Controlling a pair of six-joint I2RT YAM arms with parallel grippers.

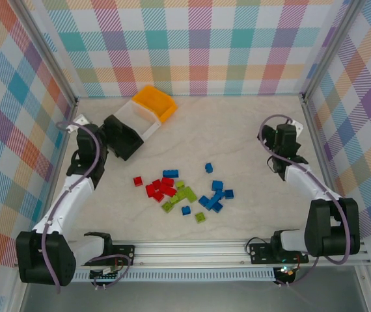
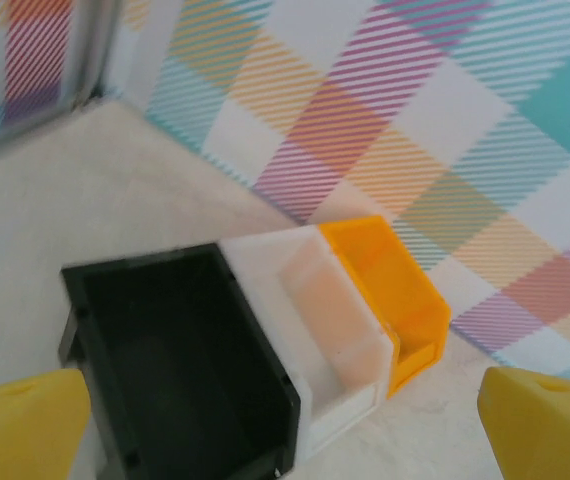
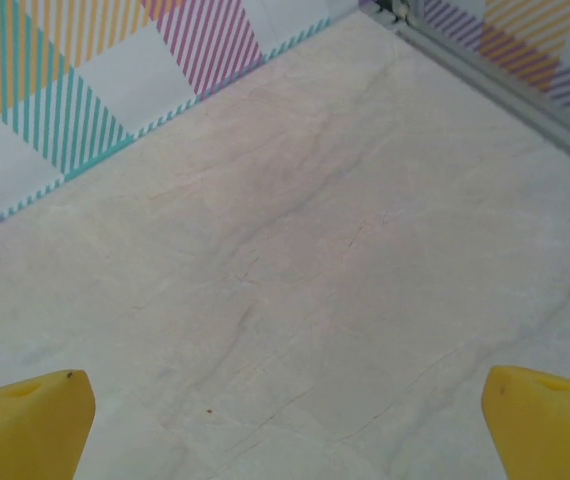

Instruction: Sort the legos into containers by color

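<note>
The left gripper (image 2: 285,425) and right gripper (image 3: 285,420) both hang with yellow fingers (image 2: 25,425) spread wide and empty. The tiny red, blue and lime-green studded plastic bricks (image 1: 182,192) lie bunched on the pale tabletop (image 1: 257,130), well apart from the black plastic bin (image 2: 175,360), white plastic bin (image 2: 315,320) and orange-yellow plastic bin (image 2: 385,290), which stand touching. With everything packed so tight, I'd guess a pinch could drag in a wrong-coloured neighbour, or a drop could land next door.

Pale marbled worktop (image 1: 250,130), boxed in by bright checked walls (image 1: 198,45).
Here we have a cream surface with faint veins, running back to pastel plaid panels on three sides. Silver metal posts (image 1: 45,57) rise at the two far corners, and a ribbed metal rail (image 1: 192,248) lies right along the near edge.
</note>
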